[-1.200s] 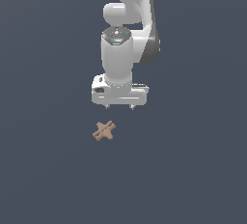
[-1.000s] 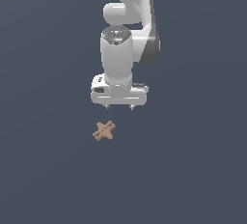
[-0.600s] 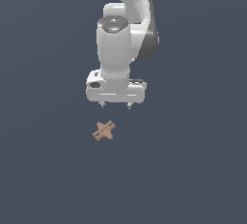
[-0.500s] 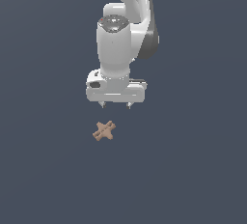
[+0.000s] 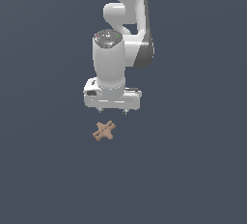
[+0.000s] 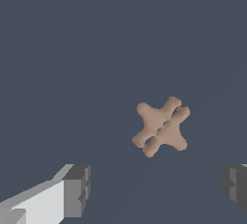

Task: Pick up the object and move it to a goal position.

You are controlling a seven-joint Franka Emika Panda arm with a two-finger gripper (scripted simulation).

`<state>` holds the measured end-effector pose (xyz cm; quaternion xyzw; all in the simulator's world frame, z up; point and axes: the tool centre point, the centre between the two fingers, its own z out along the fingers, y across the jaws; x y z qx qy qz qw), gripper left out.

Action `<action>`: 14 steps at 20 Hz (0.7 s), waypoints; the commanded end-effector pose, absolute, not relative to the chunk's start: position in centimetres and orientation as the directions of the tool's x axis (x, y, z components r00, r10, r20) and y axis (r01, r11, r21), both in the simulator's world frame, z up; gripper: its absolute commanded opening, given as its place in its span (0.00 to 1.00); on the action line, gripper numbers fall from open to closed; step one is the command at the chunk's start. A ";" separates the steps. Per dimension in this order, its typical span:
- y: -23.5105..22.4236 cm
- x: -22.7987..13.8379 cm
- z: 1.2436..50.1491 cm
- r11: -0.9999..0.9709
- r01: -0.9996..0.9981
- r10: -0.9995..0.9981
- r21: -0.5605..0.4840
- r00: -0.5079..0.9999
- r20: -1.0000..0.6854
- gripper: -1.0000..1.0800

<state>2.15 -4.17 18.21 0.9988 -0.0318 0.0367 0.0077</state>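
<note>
- my gripper (image 5: 112,110) hangs above the floor, fingers (image 6: 77,190) spread wide apart, nothing between them
- the object (image 5: 104,130) lies flat below my gripper, a little ahead of the fingertips, untouched

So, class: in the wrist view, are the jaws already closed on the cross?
No: the cross lies free on the floor, and the jaws stand wide apart, touching nothing.
</note>
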 end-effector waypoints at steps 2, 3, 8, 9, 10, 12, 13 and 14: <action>-5.3 2.5 15.9 -0.996 -0.093 -0.092 0.009 0.994 0.058 0.96; -5.7 2.6 15.1 -0.995 -0.103 -0.103 0.008 0.993 0.053 0.96; -7.6 2.9 11.0 -0.988 -0.154 -0.154 0.003 0.988 0.027 0.96; -7.9 2.9 10.3 -0.987 -0.163 -0.163 0.002 0.986 0.022 0.96; -8.2 2.9 9.7 -0.985 -0.170 -0.170 0.002 0.985 0.019 0.96; -8.7 2.9 8.6 -0.983 -0.183 -0.183 0.001 0.983 0.012 0.96; -8.9 2.9 8.2 -0.982 -0.189 -0.189 0.001 0.982 0.009 0.96; -9.1 2.9 7.8 -0.981 -0.193 -0.193 0.001 0.981 0.007 0.96</action>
